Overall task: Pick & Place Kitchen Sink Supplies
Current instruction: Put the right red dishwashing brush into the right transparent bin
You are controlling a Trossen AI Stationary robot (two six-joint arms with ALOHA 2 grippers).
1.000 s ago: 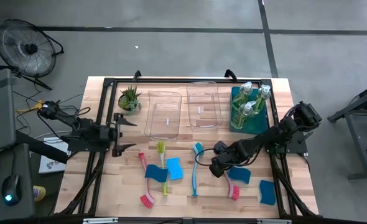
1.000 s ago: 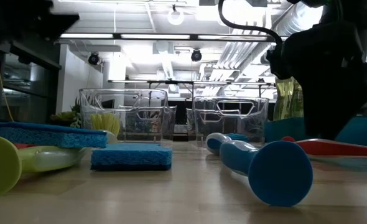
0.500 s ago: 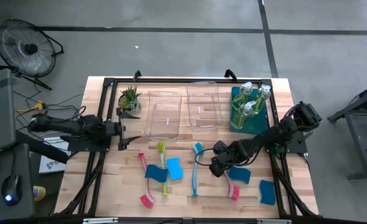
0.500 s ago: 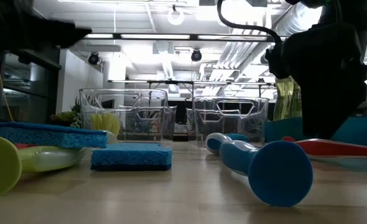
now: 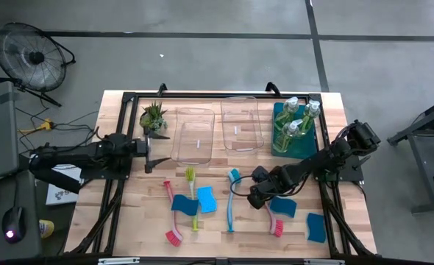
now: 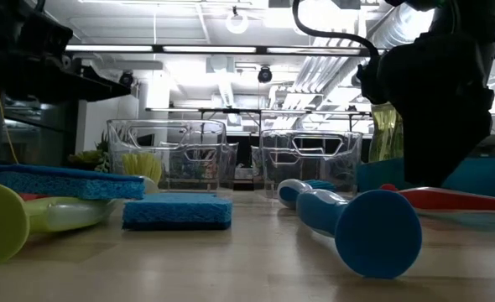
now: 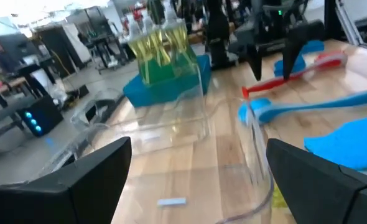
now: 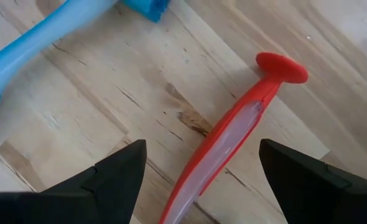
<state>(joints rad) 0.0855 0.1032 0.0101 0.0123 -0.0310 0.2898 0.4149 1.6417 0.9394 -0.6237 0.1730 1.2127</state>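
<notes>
the right gripper (image 5: 257, 193) hangs low over the table with its fingers spread wide on either side of the red dish brush (image 8: 224, 145), whose handle shaft lies between the two dark fingers (image 8: 102, 174) without touching them. that brush lies on the wooden table (image 5: 129, 221) just beside a blue sponge (image 5: 283, 207) and near the teal dish brush (image 5: 232, 199). the left gripper (image 5: 149, 154) sits at the table's left side, its jaws also wide apart, facing the nearer clear bin (image 5: 194, 135). further left on the table lie another red brush (image 5: 171, 213), a yellow-green brush (image 5: 192, 195) and two more blue sponges (image 5: 206, 198), one seemingly resting on top of the brushes. one more blue sponge (image 5: 315, 227) lies near the right front corner. the soap bottles (image 5: 296, 121) stand in the teal bin (image 5: 282, 146) at the back right, next to a second clear bin (image 5: 240, 124), and the small potted plant (image 5: 153, 116) stands at the back left.
</notes>
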